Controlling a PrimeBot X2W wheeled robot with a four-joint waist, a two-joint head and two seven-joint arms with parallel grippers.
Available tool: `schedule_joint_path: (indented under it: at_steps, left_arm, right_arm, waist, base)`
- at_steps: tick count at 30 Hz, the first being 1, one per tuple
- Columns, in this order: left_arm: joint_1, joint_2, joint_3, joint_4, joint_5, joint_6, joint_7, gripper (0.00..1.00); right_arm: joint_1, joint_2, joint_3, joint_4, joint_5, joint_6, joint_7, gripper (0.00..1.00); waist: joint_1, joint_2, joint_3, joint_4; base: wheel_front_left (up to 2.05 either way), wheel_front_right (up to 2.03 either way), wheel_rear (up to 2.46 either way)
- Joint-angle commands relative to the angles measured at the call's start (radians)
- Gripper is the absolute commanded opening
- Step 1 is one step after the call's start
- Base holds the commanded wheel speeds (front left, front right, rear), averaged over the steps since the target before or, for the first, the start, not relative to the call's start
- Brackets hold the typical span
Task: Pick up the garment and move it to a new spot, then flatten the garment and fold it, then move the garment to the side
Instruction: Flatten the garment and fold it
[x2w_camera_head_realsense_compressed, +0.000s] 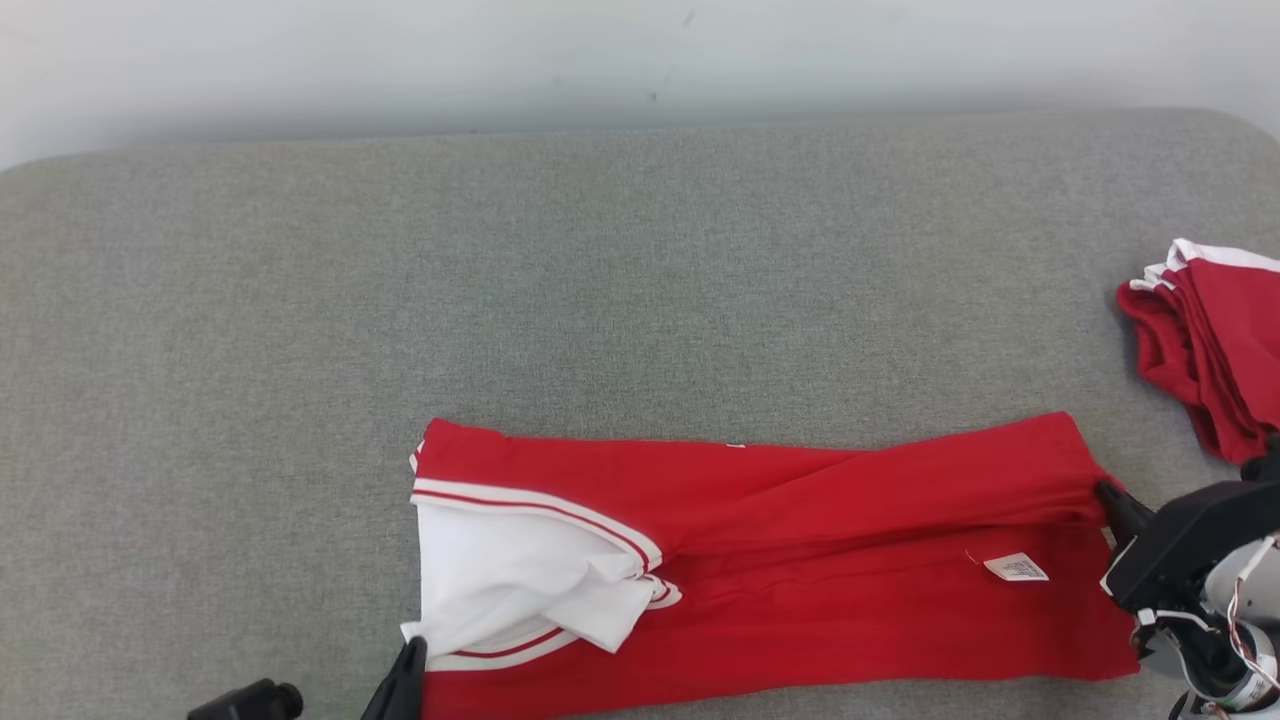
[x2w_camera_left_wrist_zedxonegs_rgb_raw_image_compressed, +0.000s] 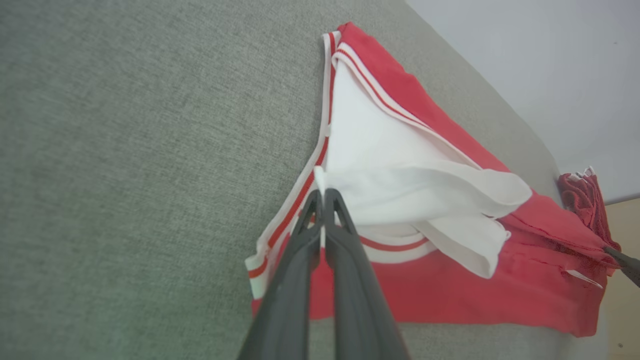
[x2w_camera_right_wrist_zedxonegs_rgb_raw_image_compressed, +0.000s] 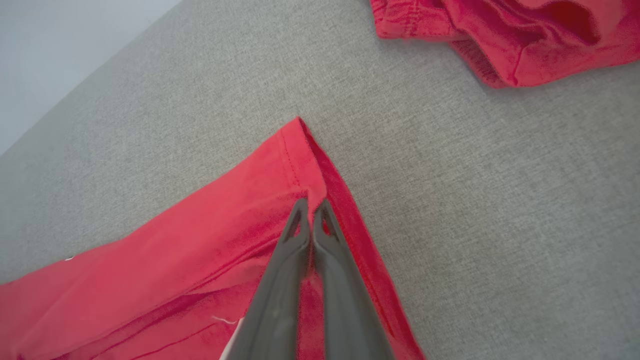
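Pinching the garment, left end effector and right end effector

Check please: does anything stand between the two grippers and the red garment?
Nothing visible. The left gripper and the right gripper are each shut directly on an edge of the garment.

Bright, even light is falling over the bench, leaving only thin, soft shadows along the garment's folds. The head view is looking sharp, its far edge slightly hazy. Both wrist views are bowing at the edges, and the fingers nearest each lens are blurring.
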Motion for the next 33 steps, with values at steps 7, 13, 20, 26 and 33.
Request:
schedule_joint_path:
  at_steps: [7, 13, 20, 26, 33]
  left_arm:
    - [-0.022, 0.002, -0.055, 0.051, 0.101, 0.003, -0.032, 1.00]
    - [-0.009, -0.034, 0.016, 0.050, 0.218, 0.004, -0.082, 1.00]
    - [0.072, -0.159, 0.263, -0.045, 0.524, -0.059, -0.084, 1.00]
    - [0.138, -0.304, 0.450, -0.105, 0.799, -0.141, -0.084, 1.00]
    - [0.169, -0.354, 0.514, -0.095, 0.952, -0.183, -0.084, 1.00]
  right_arm:
    - [0.034, 0.002, -0.012, 0.058, 0.040, -0.002, -0.083, 1.00]
    - [0.081, 0.002, -0.006, 0.073, 0.106, -0.002, -0.238, 1.00]
    - [0.156, 0.002, 0.054, 0.097, 0.208, -0.002, -0.464, 1.00]
    - [0.205, 0.002, 0.109, 0.134, 0.203, -0.002, -0.582, 1.00]
    - [0.204, 0.002, 0.118, 0.129, 0.129, -0.002, -0.612, 1.00]
  waist:
    - [0.0000, -0.0001, -0.036, 0.004]
    - [0.0000, -0.0001, -0.079, 0.011]
    - [0.0000, -0.0001, -0.130, 0.010]
    - [0.0000, -0.0001, -0.163, 0.007]
    - [0.0000, -0.0001, -0.162, -0.004]
  base:
    - [0.00, 0.00, 0.00]
    - [0.00, 0.00, 0.00]
    - [0.00, 0.00, 0.00]
    - [0.00, 0.00, 0.00]
    - [0.00, 0.00, 0.00]
